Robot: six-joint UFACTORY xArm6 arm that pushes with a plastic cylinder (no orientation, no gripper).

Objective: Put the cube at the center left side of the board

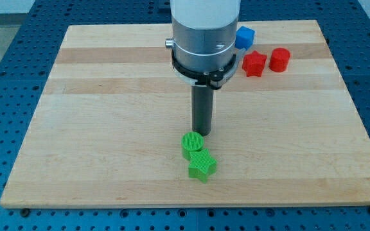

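Note:
A blue cube (244,36) sits near the view's top, right of centre, partly hidden behind the arm's grey body (205,38). My tip (202,133) rests on the wooden board (95,128) near the centre-bottom, just above and touching or nearly touching a green cylinder (193,144). A green star-shaped block (202,167) lies right below the cylinder, against it. The tip is far below and left of the blue cube.
A red star-shaped block (254,64) and a red cylinder (279,59) lie at the view's upper right, just below and right of the blue cube. A blue perforated table (5,96) surrounds the board.

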